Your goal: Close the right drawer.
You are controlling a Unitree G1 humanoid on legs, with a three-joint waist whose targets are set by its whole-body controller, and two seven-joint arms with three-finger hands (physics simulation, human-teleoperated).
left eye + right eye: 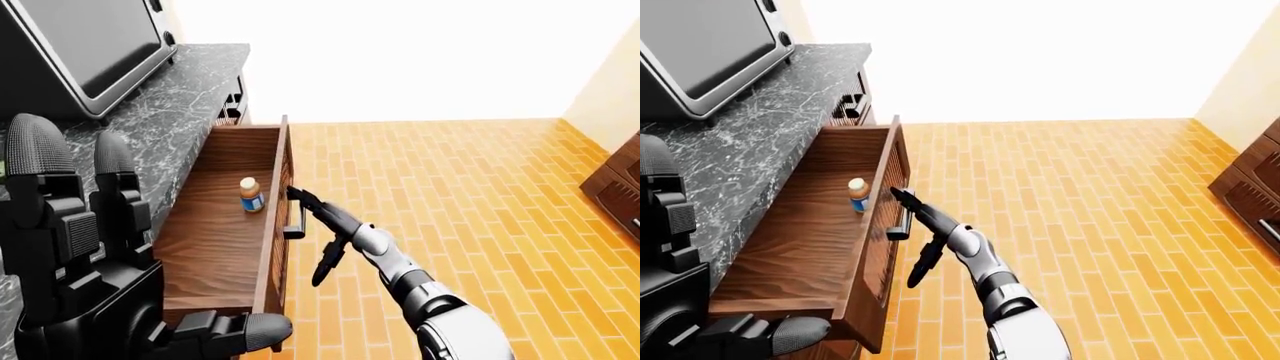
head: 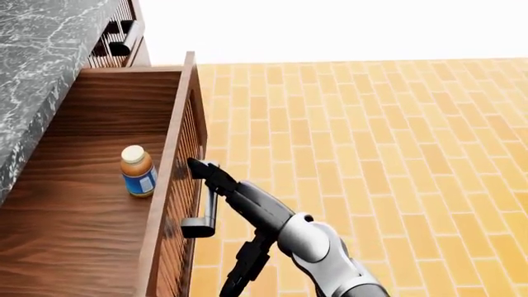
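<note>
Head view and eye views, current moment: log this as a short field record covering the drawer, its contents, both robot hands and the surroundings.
drawer: open, sticking out from under the marble counter
contents: one bottle, upright, near the drawer's front panel
handle: dark bar on the panel's outer face
right robot hand: fingertips against the panel beside the handle's upper end, not gripping
left robot hand: raised close to the camera, fingers spread, empty
floor: orange brick tiles
on counter: microwave

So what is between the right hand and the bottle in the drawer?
Only the drawer's slatted front panel separates the right hand from the bottle, in the head view.
</note>
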